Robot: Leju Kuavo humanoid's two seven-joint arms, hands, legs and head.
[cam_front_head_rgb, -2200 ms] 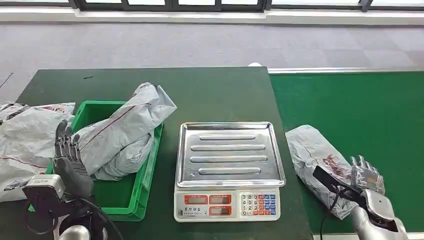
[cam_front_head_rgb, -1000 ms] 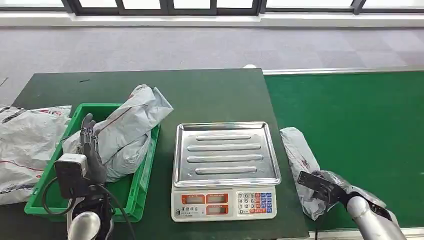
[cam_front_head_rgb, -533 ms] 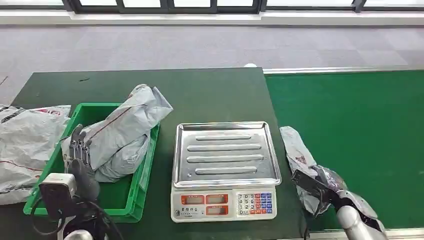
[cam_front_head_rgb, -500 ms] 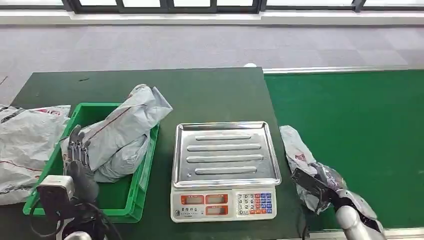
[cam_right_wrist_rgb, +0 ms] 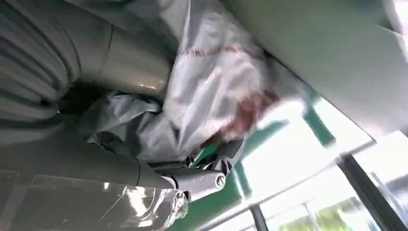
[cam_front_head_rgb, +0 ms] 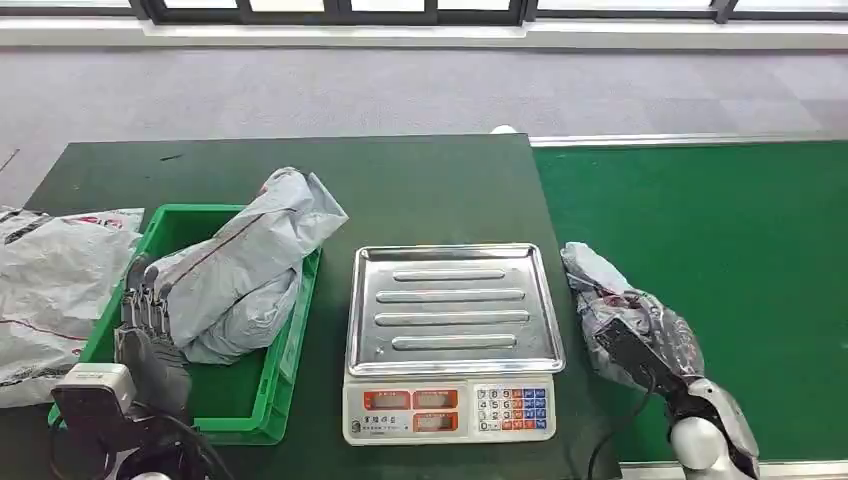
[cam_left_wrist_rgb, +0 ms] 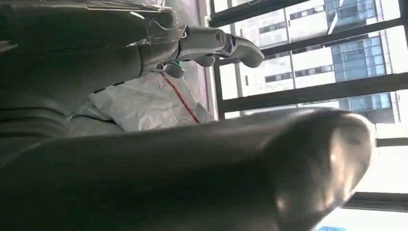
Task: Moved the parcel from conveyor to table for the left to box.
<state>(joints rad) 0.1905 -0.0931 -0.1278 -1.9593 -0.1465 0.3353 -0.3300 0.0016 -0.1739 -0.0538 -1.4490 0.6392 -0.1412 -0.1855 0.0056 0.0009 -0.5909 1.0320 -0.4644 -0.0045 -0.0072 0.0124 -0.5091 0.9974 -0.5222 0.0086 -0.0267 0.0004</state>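
Observation:
A crumpled grey parcel [cam_front_head_rgb: 600, 290] with red print lies at the conveyor's [cam_front_head_rgb: 720, 230] near left edge, beside the scale. My right hand [cam_front_head_rgb: 668, 352] grips its near end, and the plastic bunches up over the fingers. In the right wrist view the thumb and fingers [cam_right_wrist_rgb: 192, 180] wrap the parcel [cam_right_wrist_rgb: 211, 91]. My left hand [cam_front_head_rgb: 145, 320] stands with its fingers spread and upright, holding nothing, at the near left of the green box [cam_front_head_rgb: 290, 350]. In the left wrist view its fingers [cam_left_wrist_rgb: 216, 43] are beside a grey bag [cam_left_wrist_rgb: 144, 101].
A large grey parcel [cam_front_head_rgb: 245, 265] fills the green box and leans over its far rim. More grey parcels [cam_front_head_rgb: 50, 280] lie at the table's left edge. A steel-topped scale [cam_front_head_rgb: 455, 310] stands between box and conveyor. The dark green table [cam_front_head_rgb: 400, 190] stretches behind.
My right hand has closed on the parcel and drawn it up into a bunch, nearer the scale. My left hand has stayed about where it was.

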